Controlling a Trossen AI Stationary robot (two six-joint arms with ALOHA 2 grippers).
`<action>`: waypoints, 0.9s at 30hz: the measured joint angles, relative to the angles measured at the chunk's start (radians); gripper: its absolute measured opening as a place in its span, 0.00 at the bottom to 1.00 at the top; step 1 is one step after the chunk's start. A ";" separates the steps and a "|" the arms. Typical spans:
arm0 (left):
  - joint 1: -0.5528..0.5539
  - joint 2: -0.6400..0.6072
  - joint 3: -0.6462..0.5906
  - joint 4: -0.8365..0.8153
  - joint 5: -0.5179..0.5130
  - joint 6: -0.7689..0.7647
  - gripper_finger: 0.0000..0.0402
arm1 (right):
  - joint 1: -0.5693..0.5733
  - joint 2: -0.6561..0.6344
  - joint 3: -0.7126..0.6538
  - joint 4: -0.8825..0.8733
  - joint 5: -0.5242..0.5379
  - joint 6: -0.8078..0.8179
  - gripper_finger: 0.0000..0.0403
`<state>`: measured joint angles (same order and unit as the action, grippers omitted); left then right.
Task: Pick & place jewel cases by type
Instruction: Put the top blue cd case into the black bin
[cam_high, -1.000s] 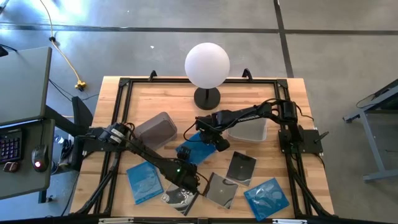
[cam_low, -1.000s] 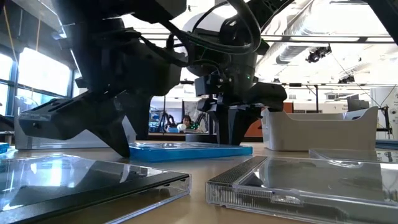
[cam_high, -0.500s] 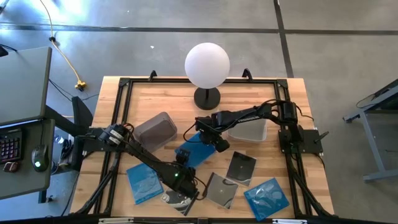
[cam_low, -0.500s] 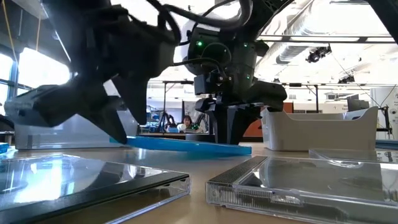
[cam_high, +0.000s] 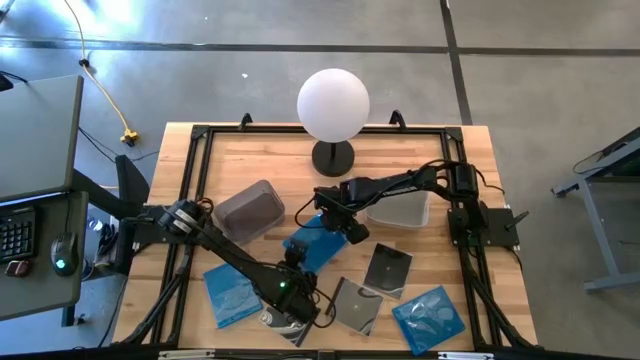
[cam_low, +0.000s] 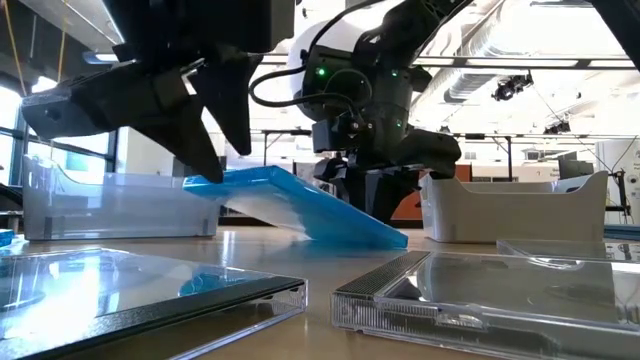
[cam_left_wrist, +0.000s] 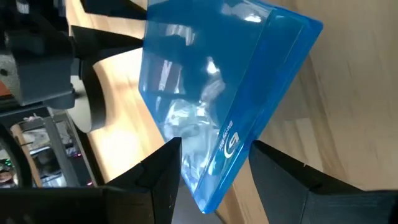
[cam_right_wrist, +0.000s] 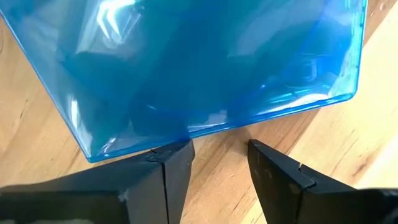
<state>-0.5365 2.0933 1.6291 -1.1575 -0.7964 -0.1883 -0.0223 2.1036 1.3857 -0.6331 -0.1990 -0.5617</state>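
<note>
High view: a pale wood-plank table (cam_high: 230, 150) framed in black rail carries a white globe lamp (cam_high: 333, 105), two rounded tubs (cam_high: 250, 208) and thin square jewel cases scattered across its near half; one tub lies tipped near the left arm, the other (cam_high: 400, 210) sits by the right arm. The translucent blue case (cam_low: 300, 205) at the middle is tilted, one edge raised and the other on the wood; the left gripper (cam_left_wrist: 214, 165) has its fingers pinching that raised edge, while the right gripper (cam_right_wrist: 217, 155) hangs parted just beside the case, not touching it.
</note>
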 joint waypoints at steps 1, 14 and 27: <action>0.000 0.000 0.000 -0.005 -0.004 0.000 0.45 | 0.000 0.000 0.000 0.000 -0.002 0.000 0.38; -0.005 0.000 0.058 -0.031 -0.073 -0.030 0.45 | 0.000 0.000 -0.001 0.004 -0.015 -0.002 0.38; 0.021 0.010 0.089 -0.062 -0.194 -0.025 0.45 | 0.009 0.005 0.001 0.063 -0.146 0.016 0.38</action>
<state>-0.5156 2.1033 1.7178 -1.2197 -0.9903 -0.2137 -0.0133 2.1087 1.3869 -0.5700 -0.3450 -0.5458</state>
